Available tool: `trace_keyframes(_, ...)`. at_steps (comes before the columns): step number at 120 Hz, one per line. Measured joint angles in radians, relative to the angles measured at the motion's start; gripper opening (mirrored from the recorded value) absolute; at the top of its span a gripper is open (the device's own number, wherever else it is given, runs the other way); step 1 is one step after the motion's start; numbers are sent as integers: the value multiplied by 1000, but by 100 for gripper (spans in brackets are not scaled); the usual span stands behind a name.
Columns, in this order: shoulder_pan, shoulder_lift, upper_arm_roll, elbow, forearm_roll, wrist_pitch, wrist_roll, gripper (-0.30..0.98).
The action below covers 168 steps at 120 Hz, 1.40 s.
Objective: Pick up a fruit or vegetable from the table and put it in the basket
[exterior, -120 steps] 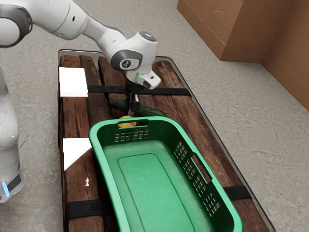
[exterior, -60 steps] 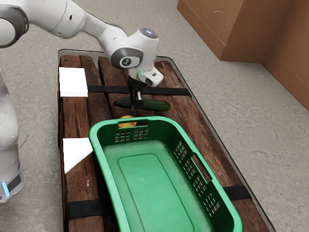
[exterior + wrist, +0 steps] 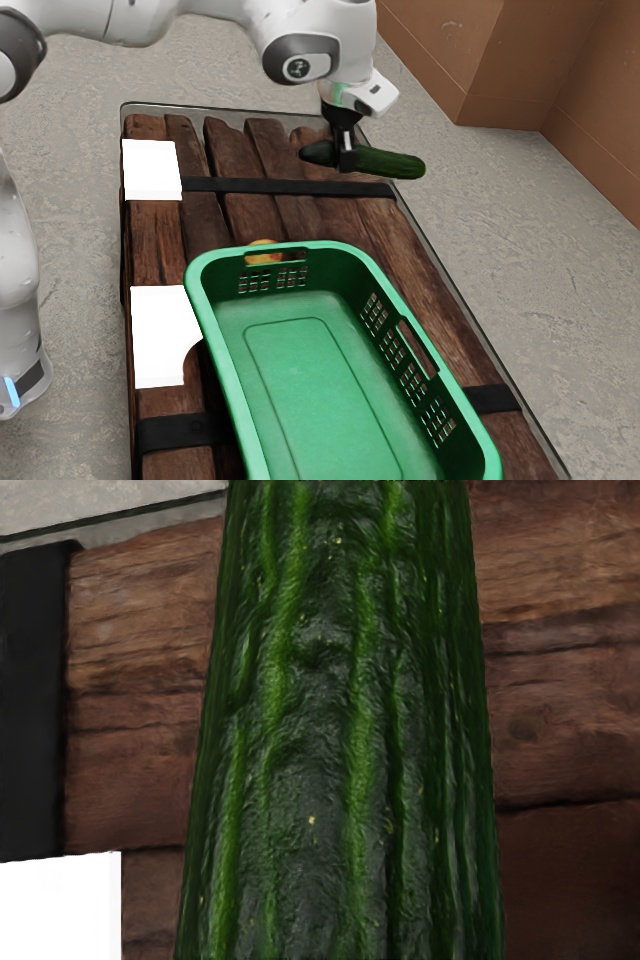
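In the exterior view my gripper (image 3: 345, 158) is shut on a dark green cucumber (image 3: 392, 163), holding it near its middle, raised above the far part of the table. The cucumber lies roughly level, its longer end toward the exterior view's right. In the wrist view the cucumber (image 3: 340, 730) is large and close under my hand. The green basket (image 3: 215, 345) stands on the near part of the table, its inside bare. Behind its far rim is an orange-yellow fruit (image 3: 263, 256), partly hidden by that rim.
The wooden plank table (image 3: 160, 245) has dark straps (image 3: 225, 186) across it. Two white patches (image 3: 152, 170) lie along its edge at the exterior view's left. Brown boxes or walls (image 3: 440, 60) stand on the floor beyond.
My gripper has lifted the cucumber off the table and carried it up and toward the exterior view's right, away from the basket. The basket and the orange-yellow fruit have stayed where they were.
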Motion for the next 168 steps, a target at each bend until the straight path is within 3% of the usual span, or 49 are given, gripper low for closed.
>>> trace_keyframes(24, -3, -1, -109, 35, -19, -49, -6, 22)
trace_keyframes(57, -6, -2, -326, 76, -61, -143, -52, 23)
trace_keyframes(131, -6, -1, -565, 104, -123, -241, -254, 24)
trace_keyframes(164, -7, 2, -624, 105, -167, -254, -347, 24)
trace_keyframes(168, -7, 2, -627, 105, -170, -254, -356, 31)
